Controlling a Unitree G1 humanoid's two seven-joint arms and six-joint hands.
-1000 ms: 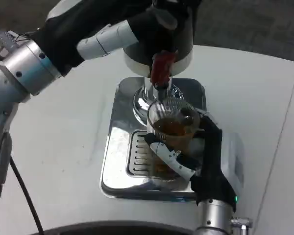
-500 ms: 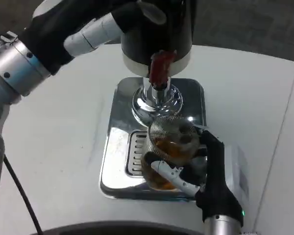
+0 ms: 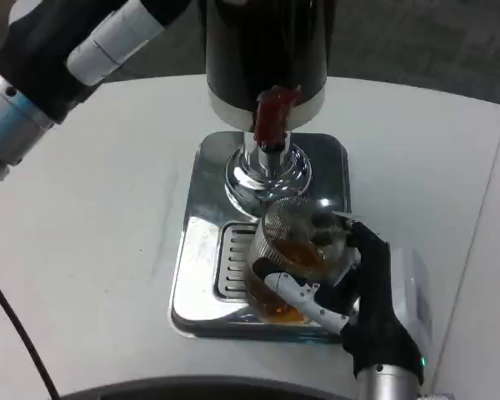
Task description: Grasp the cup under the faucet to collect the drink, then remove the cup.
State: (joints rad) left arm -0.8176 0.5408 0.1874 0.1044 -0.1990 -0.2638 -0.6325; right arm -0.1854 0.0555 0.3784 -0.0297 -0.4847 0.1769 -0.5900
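Observation:
A ribbed clear cup point(image 3: 293, 254) holding amber drink is gripped by my right hand point(image 3: 362, 296), whose fingers wrap its near side. The cup sits tilted over the drip grille point(image 3: 231, 258) of the chrome tray point(image 3: 196, 275), in front of and below the red faucet tap point(image 3: 271, 115). The black dispenser point(image 3: 267, 50) stands on a chrome column point(image 3: 265, 173). My left hand point(image 3: 92, 42) is raised at the upper left, away from the dispenser top; its fingers run out of the picture.
The white round table point(image 3: 92, 217) spreads to the left and far right of the tray. A seam runs down the table at the right point(image 3: 483, 225). Dark floor lies beyond the table's far edge.
My right hand has drawn the cup toward me and away from under the tap. My left hand has lifted off the dispenser top and pulled back to the upper left.

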